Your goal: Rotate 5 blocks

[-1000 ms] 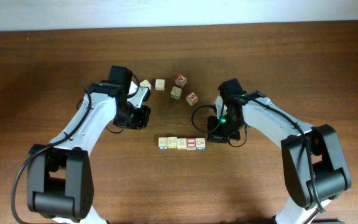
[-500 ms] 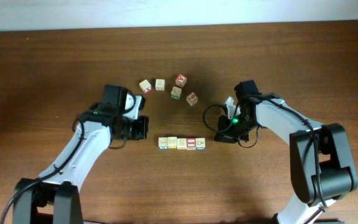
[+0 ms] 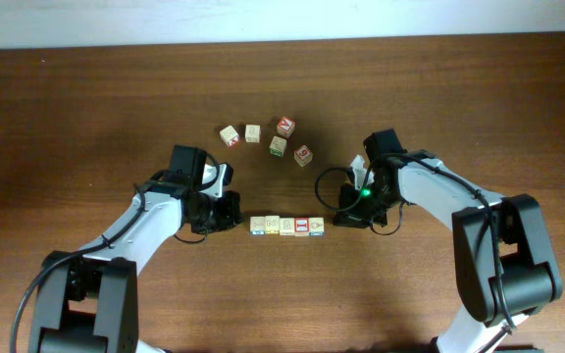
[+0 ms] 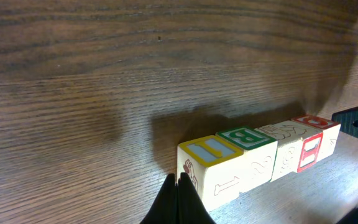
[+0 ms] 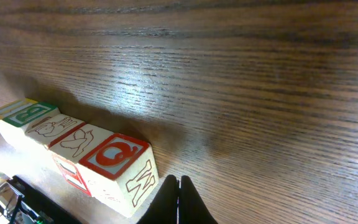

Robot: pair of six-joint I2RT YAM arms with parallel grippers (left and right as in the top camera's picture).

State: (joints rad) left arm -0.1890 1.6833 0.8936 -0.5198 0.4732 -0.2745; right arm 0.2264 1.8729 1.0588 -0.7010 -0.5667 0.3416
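While the dark wood-grain table (image 3: pixel 479 88) is carrying everything, the left arm (image 3: pixel 145 218) and right arm (image 3: pixel 439 186) are reaching in from opposite sides toward its middle. At the end of one, the left gripper (image 4: pixel 178 199) is pinching its jaws fully together w/ nothing btwn them. The right gripper (image 5: pixel 179 198) is doing the same, closed tight and empty.

Btwn the two tips the blocks (image 3: pixel 286 226) are lying as one straight row, five pale wooden cubes packed face to face, just below table centre. From overhead, one is showing a red frame, the two end ones a blue edge, the rest yellowish or green print. Well above the row, five loose cubes (image 3: pixel 278 146) are sitting scattered.

Up close, the left-end block (image 4: pixel 211 167) is showing a yellow-framed back side w/ a yellow letter. Its neighbour, the B block (image 4: pixel 247 138), is wearing a green frame. The left gripper's tip is sitting right at that end block's near bottom corner — touching or not, can't tell. The right-end block (image 5: pixel 114 160) is showing a red-framed Q on its back side and a dark-outlined letter on its end. The right gripper's tip is sitting just beside its lower corner — a thin strip of bare wood is showing btwn them.
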